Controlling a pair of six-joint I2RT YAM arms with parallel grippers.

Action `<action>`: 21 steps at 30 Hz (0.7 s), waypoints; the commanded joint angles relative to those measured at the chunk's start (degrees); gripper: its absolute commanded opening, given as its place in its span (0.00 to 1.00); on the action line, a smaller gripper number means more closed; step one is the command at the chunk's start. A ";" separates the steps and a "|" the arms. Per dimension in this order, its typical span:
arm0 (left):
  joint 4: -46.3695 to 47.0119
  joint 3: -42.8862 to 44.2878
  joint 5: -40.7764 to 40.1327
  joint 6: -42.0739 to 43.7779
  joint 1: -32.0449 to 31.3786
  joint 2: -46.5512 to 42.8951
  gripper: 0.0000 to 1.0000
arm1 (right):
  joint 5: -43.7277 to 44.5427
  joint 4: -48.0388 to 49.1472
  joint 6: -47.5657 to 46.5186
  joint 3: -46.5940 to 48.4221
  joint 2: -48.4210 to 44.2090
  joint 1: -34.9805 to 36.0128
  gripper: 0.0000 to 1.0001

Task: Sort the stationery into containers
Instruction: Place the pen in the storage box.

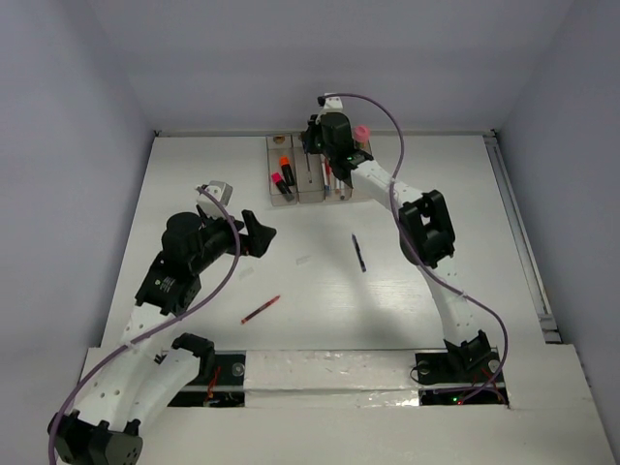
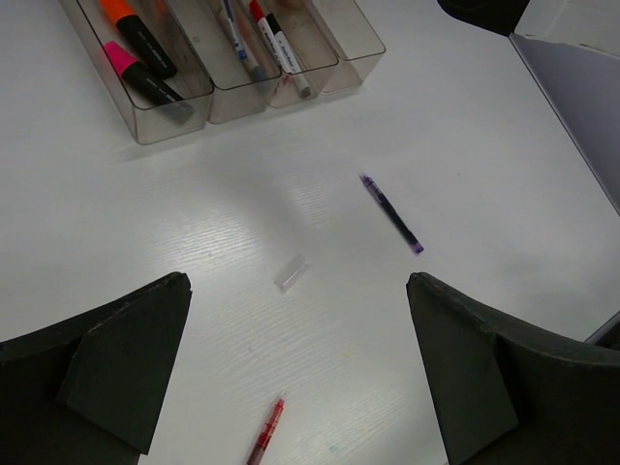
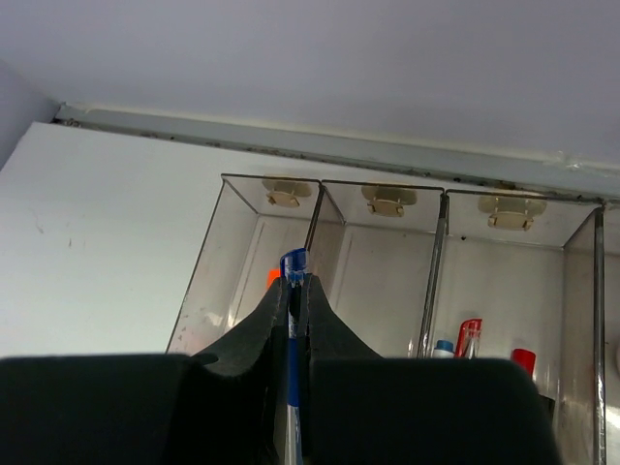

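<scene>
1. Containers [image 1: 273, 160]: a row of four joined bins at the far edge of the bench, about mid-width.
2. Right hand [image 3: 294, 320]: fingers together, clamped on a blue pen [image 3: 294, 263]. It is held over the containers, close to the wall between the two leftmost bins. Cannot tell which bin it is aimed at.
3. Left hand [image 2: 295, 310]: fingers wide apart, holding nothing, hovering over the middle of the bench.
4. Done: orange-capped highlighter [image 2: 136, 29] and pink-capped highlighter [image 2: 140, 77] lie in the leftmost bin. Pens and a white marker [image 2: 281, 44] lie in the next two. The near end of the rightmost bin looks empty from the left wrist.
5. Left on the bench: dark pen [image 2: 392, 213] mid-bench, toward the right edge; red pen [image 2: 264, 431] closer to the near edge. Both are well apart from the containers. A small clear cap [image 2: 291, 273] lies between them.
6. Pink-topped item [image 1: 361, 131] at the far end of the rightmost bin. Possibly the glue stick; too small to confirm.
7. Judgement: well past halfway. Remaining: drop the held pen, then collect the two loose pens.
</scene>
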 commanded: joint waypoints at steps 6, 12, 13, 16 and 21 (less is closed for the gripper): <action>2.23 -0.10 -1.83 0.73 0.53 0.51 0.93 | -1.31 2.02 0.49 3.88 2.15 0.40 0.00; 2.32 -0.10 -2.71 0.81 0.53 1.83 0.93 | -2.54 0.70 0.49 6.34 3.82 0.40 0.04; 2.40 -0.19 -2.71 0.90 0.53 1.92 0.93 | -2.63 0.26 0.67 6.61 4.00 0.40 0.09; 2.23 -0.10 -3.59 0.90 0.53 2.45 0.93 | -2.72 0.00 0.93 5.82 3.82 0.40 0.33; 2.05 0.07 -4.12 1.08 0.53 3.67 0.93 | -2.02 -2.90 -1.26 6.61 1.72 0.40 0.53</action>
